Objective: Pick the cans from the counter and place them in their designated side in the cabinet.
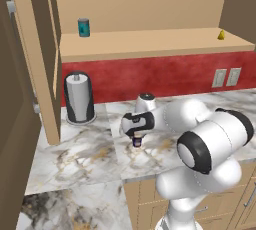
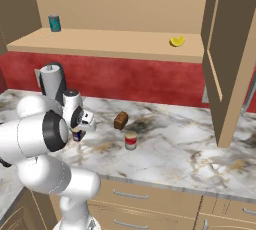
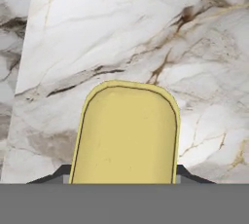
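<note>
Starting at the upper left of the left base view, there's a small teal can (image 1: 83, 27) parked on the long tan wooden shelf board of the open cabinet (image 1: 150, 44), so I'd guess that end is the cans' side, with the small yellow thing (image 1: 220, 35) off at the far right end. Below the shelf a dark-framed paper towel holder (image 1: 78, 97) sits against the red backsplash. In the middle of that frame I've got the gripper (image 1: 137, 138) down over the small dark blue can with the yellow label (image 1: 137, 142) on the white-grey marble counter (image 1: 85, 154). In the hand view its yellow top (image 3: 125, 133) sits dead centre between the finger tips, so it's lined up for a grab, though I honestly can't tell if the jaws have clamped it. Further right in the right base view, the small brown block (image 2: 120, 120) and the red can with the white band (image 2: 130, 140) stand untouched mid-counter, waiting their turn I reckon.
</note>
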Tool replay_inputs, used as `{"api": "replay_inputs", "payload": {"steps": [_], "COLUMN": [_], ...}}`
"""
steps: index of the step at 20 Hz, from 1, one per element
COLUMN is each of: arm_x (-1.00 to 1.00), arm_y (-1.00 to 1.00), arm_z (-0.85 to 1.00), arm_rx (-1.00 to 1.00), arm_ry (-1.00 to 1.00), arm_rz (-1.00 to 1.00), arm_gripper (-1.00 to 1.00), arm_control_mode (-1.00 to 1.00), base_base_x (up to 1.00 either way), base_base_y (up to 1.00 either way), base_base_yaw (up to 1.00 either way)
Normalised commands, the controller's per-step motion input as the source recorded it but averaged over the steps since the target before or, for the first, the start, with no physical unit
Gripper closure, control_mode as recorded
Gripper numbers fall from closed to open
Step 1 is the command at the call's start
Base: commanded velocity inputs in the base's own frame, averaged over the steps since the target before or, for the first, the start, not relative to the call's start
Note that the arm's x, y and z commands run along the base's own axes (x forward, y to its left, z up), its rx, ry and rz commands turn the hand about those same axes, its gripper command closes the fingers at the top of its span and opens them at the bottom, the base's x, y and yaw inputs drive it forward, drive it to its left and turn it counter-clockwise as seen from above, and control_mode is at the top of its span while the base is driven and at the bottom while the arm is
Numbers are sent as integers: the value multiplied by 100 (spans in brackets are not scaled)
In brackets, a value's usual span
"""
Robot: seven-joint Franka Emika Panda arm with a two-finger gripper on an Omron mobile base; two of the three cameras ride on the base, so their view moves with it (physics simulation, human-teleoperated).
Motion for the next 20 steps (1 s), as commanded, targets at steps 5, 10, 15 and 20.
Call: {"api": "replay_inputs", "payload": {"steps": [5,10,15,20], "arm_x": [-2,-5,-17,-44], "arm_y": [-7,-6,-6,0], "arm_z": [42,52,49,29], "arm_rx": [0,2,1,0], "arm_ry": [-4,-4,-6,-1], "arm_rz": [1,2,3,1], "arm_gripper": [100,100,100,100], "arm_control_mode": [-100,-100,-100,-100], "base_base_x": [0,0,0,0], "base_base_y": [0,0,0,0], "base_base_yaw": [0,0,0,0]}}
